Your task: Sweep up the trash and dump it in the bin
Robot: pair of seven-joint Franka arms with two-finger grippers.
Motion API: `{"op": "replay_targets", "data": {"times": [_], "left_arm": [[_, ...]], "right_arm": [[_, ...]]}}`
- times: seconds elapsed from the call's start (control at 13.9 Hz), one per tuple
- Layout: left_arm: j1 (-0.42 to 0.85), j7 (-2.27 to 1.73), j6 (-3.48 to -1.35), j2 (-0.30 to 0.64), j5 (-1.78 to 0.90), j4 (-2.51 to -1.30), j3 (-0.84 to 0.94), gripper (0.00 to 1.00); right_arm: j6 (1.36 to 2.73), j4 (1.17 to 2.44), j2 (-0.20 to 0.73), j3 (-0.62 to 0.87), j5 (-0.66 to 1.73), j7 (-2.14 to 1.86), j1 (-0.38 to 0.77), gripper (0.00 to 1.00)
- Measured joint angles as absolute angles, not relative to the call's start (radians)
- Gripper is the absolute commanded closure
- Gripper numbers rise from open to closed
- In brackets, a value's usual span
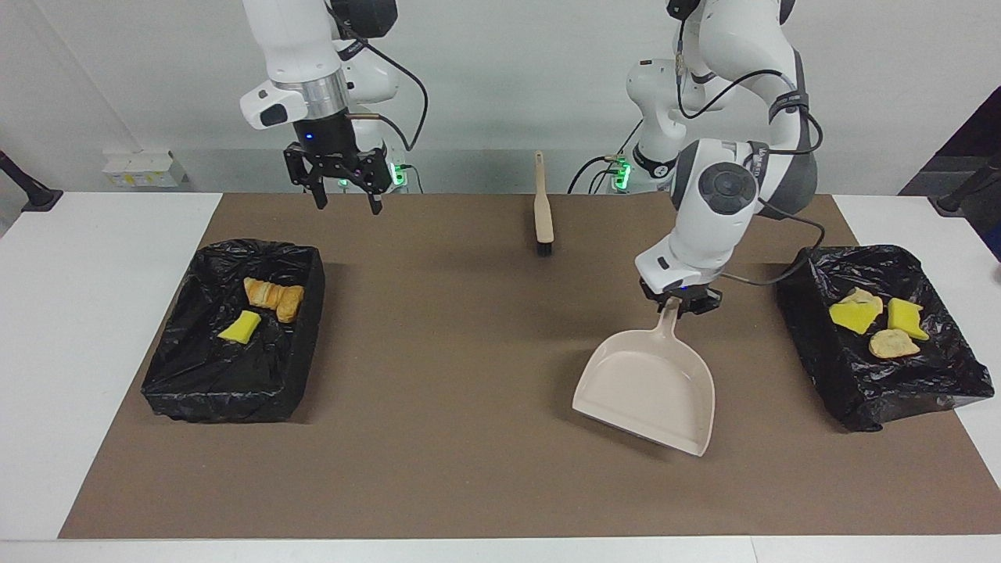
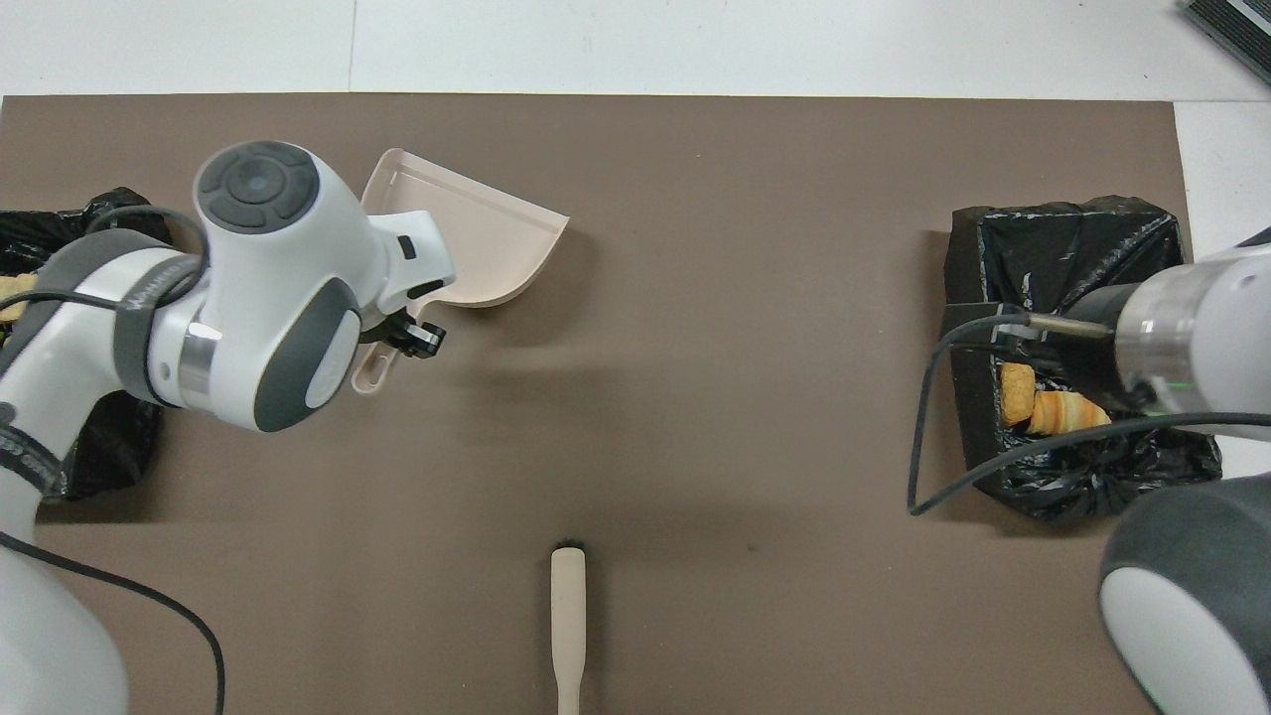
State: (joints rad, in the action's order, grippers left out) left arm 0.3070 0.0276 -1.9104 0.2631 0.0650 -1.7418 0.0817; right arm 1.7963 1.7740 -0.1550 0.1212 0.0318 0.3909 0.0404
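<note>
Left gripper (image 1: 679, 305) pinching dustpan (image 1: 649, 391) handle, pan over brown mat (image 1: 469, 469). Right gripper (image 1: 346, 199) spread wide, empty, in air. Brush (image 1: 543, 211) lying alone. Trash (image 1: 876, 320) in black bins (image 1: 884, 391).

You see the counter (image 1: 94, 352) from two high cameras. One faces the robots from across the brown mat (image 1: 469, 469), taking in all of it. The other looks steeply down from the robots' end. Both share the mat, turned half around.

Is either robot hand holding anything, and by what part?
The left gripper holds the dustpan by its handle; the right gripper is open, holding nothing.
</note>
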Motion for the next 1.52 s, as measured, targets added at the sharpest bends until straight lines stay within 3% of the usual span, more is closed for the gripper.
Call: {"op": "replay_targets", "data": {"times": [0.43,0.51,0.58,0.65,1.01,1.52], "left_arm": [[0.508,-0.405,-2.045,0.297,-0.034,-1.813,0.082,1.00],[0.526,-0.462,-2.066,0.297,-0.035,-1.832,0.082,0.88],[0.538,-0.505,-2.074,0.297,-0.036,-1.845,0.082,0.28],[0.543,-0.524,-2.075,0.297,-0.038,-1.851,0.081,0.00],[0.510,-0.542,-2.064,0.254,-0.042,-1.850,0.052,0.00],[0.243,-0.290,-2.057,0.198,-0.041,-1.795,0.035,0.00]], "right_arm": [[1.495,1.450,-0.003,0.122,-0.056,0.253,-0.044,0.00],[1.482,1.429,0.012,0.123,-0.061,0.248,-0.044,0.00],[1.476,1.418,0.021,0.125,-0.063,0.241,-0.044,0.00],[1.470,1.413,0.026,0.126,-0.063,0.233,-0.044,0.00],[1.454,1.410,0.026,0.136,-0.061,0.224,-0.033,0.00],[1.447,1.446,0.000,0.137,-0.038,0.224,-0.032,0.00]]}}
